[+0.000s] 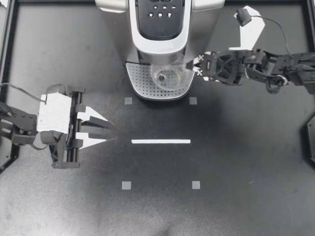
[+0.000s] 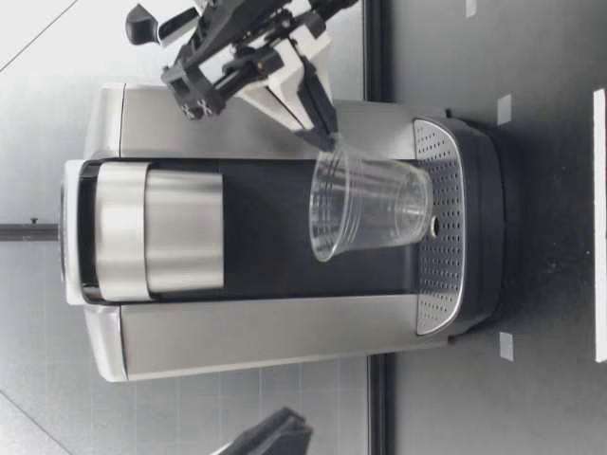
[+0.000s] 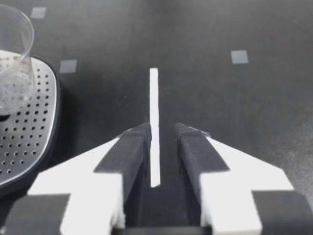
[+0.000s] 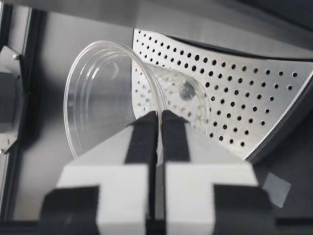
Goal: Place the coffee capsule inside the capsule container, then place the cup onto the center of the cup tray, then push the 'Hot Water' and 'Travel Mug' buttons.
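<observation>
A clear plastic cup [image 1: 167,76] stands on the perforated cup tray [image 1: 142,83] of the coffee machine [image 1: 160,24], under its spout. My right gripper [image 1: 189,66] reaches in from the right and is shut on the cup's rim. The low view shows its tips [image 2: 324,133] pinching the rim of the cup [image 2: 370,204], whose base is at the tray [image 2: 446,246]. In the right wrist view the cup's wall [image 4: 112,88] lies between the closed fingers [image 4: 146,127]. My left gripper [image 1: 110,132] hovers at the table's left, open a little and holding nothing. No capsule shows.
The machine's button panel [image 1: 160,12] faces up at the back centre. A white tape line [image 1: 161,141] lies mid-table, with small grey square markers [image 1: 126,185] around it. In the left wrist view the line [image 3: 154,107] runs ahead between the fingers, with the cup [image 3: 12,58] beside.
</observation>
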You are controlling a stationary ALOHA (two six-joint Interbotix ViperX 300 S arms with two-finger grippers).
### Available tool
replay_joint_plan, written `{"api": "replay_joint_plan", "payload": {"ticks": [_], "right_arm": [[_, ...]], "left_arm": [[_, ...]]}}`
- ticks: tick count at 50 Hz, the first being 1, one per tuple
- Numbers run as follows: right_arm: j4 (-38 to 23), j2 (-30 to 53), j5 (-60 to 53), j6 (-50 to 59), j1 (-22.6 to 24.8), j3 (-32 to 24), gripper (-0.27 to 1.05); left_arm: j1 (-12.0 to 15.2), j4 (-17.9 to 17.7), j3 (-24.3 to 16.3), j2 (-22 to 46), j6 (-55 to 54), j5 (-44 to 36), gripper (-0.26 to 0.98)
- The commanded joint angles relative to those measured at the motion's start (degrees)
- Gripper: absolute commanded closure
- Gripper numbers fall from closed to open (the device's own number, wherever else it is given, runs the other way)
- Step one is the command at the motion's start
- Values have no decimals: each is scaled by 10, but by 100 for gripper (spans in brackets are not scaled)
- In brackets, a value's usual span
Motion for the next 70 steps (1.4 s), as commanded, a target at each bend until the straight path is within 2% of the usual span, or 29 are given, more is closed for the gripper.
{"api": "replay_joint_plan", "payload": {"ticks": [1, 50, 56, 70], "right_arm": [[-1, -2, -7, 0, 3, -12, 70], [-1, 39, 6, 0, -3, -54, 69], [-2, 40, 7, -1, -2, -54, 63], [-2, 36, 11, -1, -2, -54, 33]], "left_arm": [[1, -1, -5, -9, -1, -3, 47], [1, -1, 0, -11, -1, -3, 47], [1, -1, 0, -11, -1, -3, 47], [1, -1, 0, -11, -1, -3, 47]]}}
